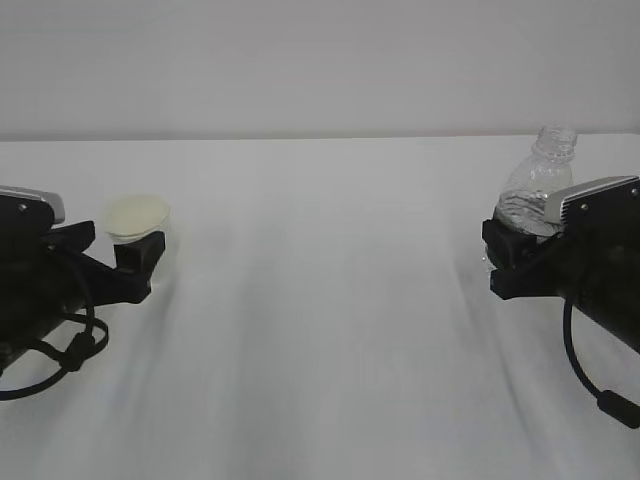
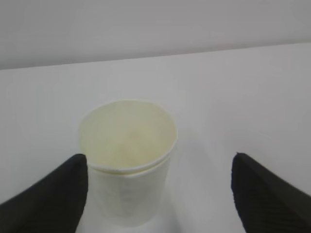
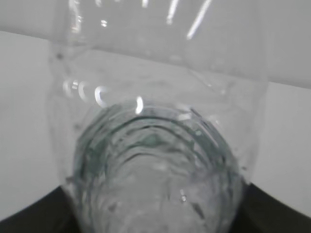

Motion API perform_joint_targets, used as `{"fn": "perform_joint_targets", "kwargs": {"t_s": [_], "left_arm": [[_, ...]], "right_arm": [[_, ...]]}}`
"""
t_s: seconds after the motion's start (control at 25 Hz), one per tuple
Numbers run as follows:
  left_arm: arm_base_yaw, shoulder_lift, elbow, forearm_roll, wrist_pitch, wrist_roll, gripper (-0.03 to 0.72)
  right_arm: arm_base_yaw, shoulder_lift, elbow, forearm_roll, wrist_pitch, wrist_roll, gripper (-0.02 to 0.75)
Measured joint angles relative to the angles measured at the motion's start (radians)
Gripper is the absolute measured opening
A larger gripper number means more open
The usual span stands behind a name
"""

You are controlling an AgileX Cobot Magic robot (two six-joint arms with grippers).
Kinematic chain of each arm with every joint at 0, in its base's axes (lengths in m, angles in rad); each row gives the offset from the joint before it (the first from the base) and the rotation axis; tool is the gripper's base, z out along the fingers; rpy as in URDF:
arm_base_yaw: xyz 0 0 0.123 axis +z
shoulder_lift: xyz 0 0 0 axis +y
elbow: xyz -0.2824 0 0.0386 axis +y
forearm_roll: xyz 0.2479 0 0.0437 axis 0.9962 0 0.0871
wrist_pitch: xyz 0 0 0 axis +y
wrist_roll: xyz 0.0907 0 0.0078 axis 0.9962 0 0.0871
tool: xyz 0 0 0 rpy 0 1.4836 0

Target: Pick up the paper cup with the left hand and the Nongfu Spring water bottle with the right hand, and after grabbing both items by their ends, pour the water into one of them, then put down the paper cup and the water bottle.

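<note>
White table (image 1: 320, 350) runs back to a pale wall, and your two arms sit low at its outer edges.

At about 9 o'clock in the exterior view, your left gripper (image 1: 135, 262) is at the cup (image 1: 140, 225). The cup stands upright on the table with its cream inside showing. In the left wrist view your fingers (image 2: 46, 199) are spread wide: the left one is right against the cup's wall (image 2: 129, 189), while the right one stands well clear at 4 o'clock with bare table between. So the jaws are wide and nothing is clamped.

At about 3 o'clock, your right gripper (image 1: 520, 262) holds the bottle (image 1: 535, 190) low on its body. Its neck rises above the camera block, tilted slightly toward 1 o'clock. In the right wrist view the clear ribbed body (image 3: 155, 170) fills the frame, with a dark finger at each lower corner pressed to its sides. You cannot tell from these views whether its base rests on the table.
</note>
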Motion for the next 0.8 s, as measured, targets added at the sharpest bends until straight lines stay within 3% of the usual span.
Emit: {"fn": "perform_joint_targets", "kwargs": {"t_s": [0.8], "left_arm": [[0.0, 0.192, -0.163, -0.035, 0.0, 0.0, 0.69]], "right_arm": [[0.0, 0.0, 0.0, -0.002, 0.0, -0.021, 0.428]]}}
